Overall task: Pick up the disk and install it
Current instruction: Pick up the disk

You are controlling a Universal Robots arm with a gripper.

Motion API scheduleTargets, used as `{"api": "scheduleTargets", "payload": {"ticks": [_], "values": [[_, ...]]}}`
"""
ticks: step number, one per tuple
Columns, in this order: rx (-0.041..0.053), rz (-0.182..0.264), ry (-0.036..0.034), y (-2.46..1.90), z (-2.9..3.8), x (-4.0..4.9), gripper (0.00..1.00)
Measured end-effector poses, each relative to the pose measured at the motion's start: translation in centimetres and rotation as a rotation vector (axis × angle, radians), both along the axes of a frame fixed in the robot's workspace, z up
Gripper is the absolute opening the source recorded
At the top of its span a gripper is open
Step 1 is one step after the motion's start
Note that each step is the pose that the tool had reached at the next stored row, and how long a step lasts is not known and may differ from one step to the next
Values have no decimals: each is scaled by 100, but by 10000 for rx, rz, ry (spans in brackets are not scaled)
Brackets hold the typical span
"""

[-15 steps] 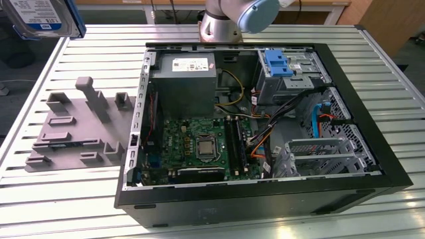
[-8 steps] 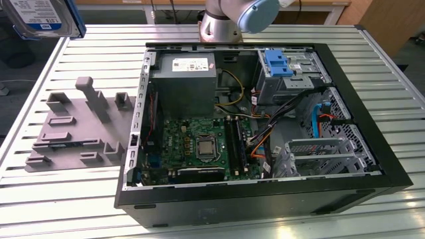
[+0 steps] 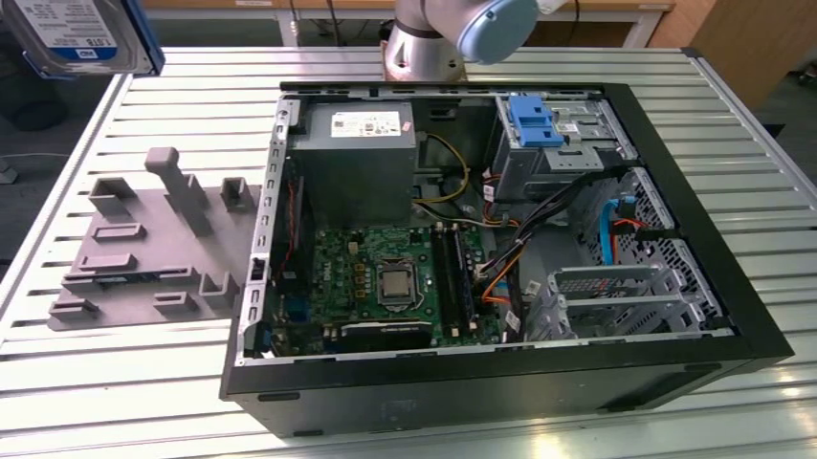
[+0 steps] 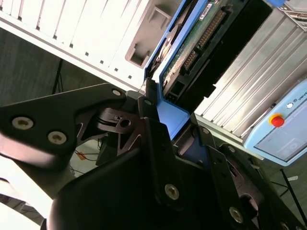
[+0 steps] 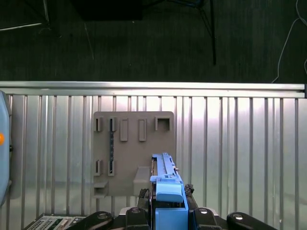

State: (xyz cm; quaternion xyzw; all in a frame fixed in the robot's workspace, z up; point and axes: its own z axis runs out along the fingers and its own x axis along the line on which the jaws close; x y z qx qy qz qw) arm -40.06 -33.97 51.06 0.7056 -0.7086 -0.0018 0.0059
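Note:
The disk, a silver-grey drive with a white-and-blue label in a bright blue carrier frame, hangs high in the air at the exterior view's far left, above the table's corner. In both wrist views my gripper is shut on the disk's blue frame, which stands edge-on over the grey fixture block. In the second wrist view my gripper clamps the carrier, and the green circuit-board side of the disk shows beyond the black fingers.
An open black computer case lies on the slatted metal table, with a motherboard, a power supply, a blue bracket and a metal drive cage inside. The grey fixture block lies beside it. A pendant rests on the table.

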Motion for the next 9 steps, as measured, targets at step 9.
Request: {"api": "scheduleTargets", "payload": {"ticks": [9], "values": [[-6,-1,-1,-78,-1,3,36]]}}
